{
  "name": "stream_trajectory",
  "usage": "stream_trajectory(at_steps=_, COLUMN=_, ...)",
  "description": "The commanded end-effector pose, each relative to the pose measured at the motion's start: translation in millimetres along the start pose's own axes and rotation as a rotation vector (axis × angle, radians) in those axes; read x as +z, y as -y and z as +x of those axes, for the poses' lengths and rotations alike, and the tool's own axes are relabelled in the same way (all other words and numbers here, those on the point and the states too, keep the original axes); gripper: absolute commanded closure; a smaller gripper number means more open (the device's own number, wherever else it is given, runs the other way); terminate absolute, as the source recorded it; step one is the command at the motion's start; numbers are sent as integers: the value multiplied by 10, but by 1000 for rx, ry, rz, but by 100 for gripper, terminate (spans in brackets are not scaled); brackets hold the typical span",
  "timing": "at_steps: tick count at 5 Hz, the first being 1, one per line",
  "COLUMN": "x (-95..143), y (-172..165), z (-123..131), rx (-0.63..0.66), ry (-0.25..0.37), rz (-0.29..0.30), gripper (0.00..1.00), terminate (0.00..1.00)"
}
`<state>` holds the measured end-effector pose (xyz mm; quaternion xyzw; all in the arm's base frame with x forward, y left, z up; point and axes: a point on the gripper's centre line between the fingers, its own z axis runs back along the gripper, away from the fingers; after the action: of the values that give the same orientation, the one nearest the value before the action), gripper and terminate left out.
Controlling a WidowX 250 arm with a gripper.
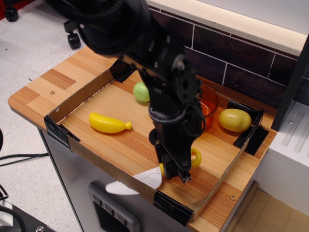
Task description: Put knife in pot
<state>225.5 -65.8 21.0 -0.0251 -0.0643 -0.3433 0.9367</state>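
The knife has a white curved blade (131, 183) and a yellow handle (195, 156). My gripper (177, 170) is shut on the handle, near the tray's front right. The blade points left and down, and its tip sticks out past the tray's front cardboard wall. The orange transparent pot (208, 103) stands at the back of the tray, behind my arm, which hides its left part. The pot is apart from the knife, further back and a little to the right.
A cardboard-walled tray (72, 99) sits on the wooden table. A green ball (140, 92) lies at the back beside my arm. A yellow banana toy (108, 123) lies at the left. A yellow-green round fruit (235, 120) lies right of the pot.
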Motion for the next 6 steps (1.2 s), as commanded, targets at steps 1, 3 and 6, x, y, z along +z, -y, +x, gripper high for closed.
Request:
stream_trajectory(at_steps=1, x=823, y=-37, z=120, rx=-28, ry=228, rz=30, gripper=100, terminate=0)
stream_trajectory(at_steps=3, x=1192, y=-214, z=406, rx=60, ry=315, rz=32, gripper=100, terminate=0)
stream_trajectory(at_steps=6, x=1187, y=-727, z=511, rx=549, ry=71, rz=75, gripper=100, terminate=0)
